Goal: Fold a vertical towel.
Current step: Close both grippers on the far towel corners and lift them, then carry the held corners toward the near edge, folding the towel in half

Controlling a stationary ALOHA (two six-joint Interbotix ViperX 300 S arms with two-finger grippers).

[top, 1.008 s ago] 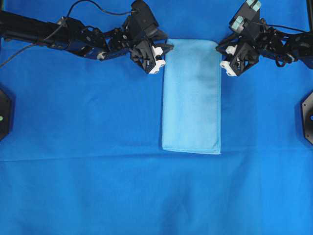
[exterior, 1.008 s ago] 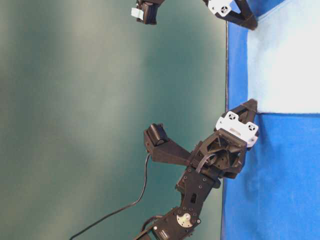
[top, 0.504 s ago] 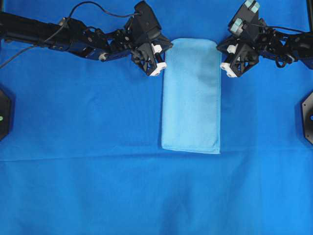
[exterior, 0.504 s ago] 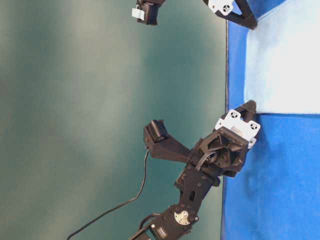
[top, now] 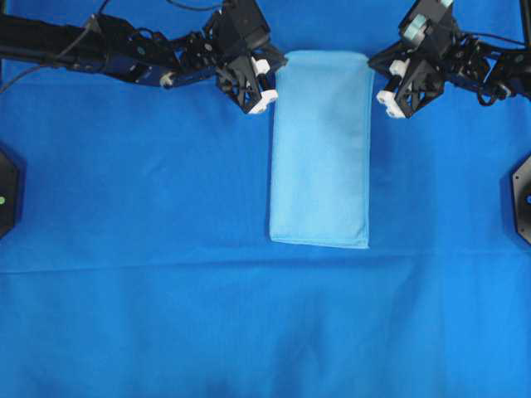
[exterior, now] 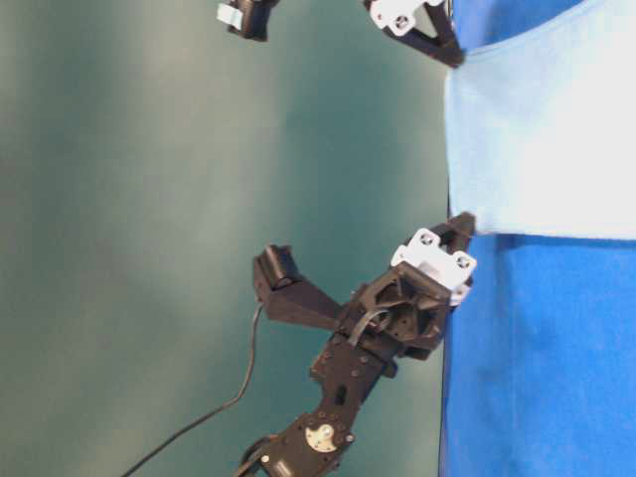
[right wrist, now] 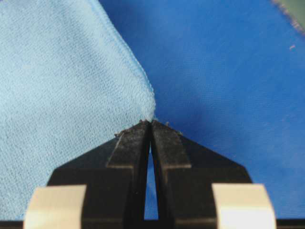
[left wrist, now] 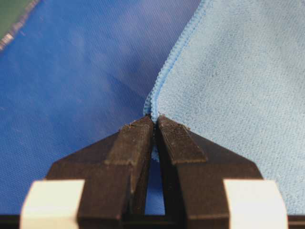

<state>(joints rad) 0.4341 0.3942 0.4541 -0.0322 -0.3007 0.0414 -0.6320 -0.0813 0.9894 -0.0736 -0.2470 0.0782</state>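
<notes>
I have the towel (top: pixel 320 149) lying lengthwise down the middle of the dark blue cloth (top: pixel 149 315), its long sides running away from the arms and its near short edge lying flat, square to the view from overhead. The far short edge is up at the top of that view, between my two arms. In the table-level view the towel (exterior: pixel 542 129) stands away from the surface at that end, the edge stretched between the two sets of fingers.

My left gripper (left wrist: pixel 155 119) is closed down hard on the towel's left far corner (left wrist: pixel 152 107); from the wrist camera I see the two black fingers pressed together with the stitched edge pinched between their tips (only a sliver of fabric shows in the seam). From overhead, the left gripper (top: pixel 267 73) sits right at the towel's top-left corner.

My right gripper (right wrist: pixel 150 123) is likewise clamped, tips meeting on the right far corner of the towel (right wrist: pixel 71 76), the hem running away up and to the left. Overhead, the right gripper (top: pixel 380 70) touches the top-right corner.

I can read no brand, label or writing on the towel, the cloth or either arm.
</notes>
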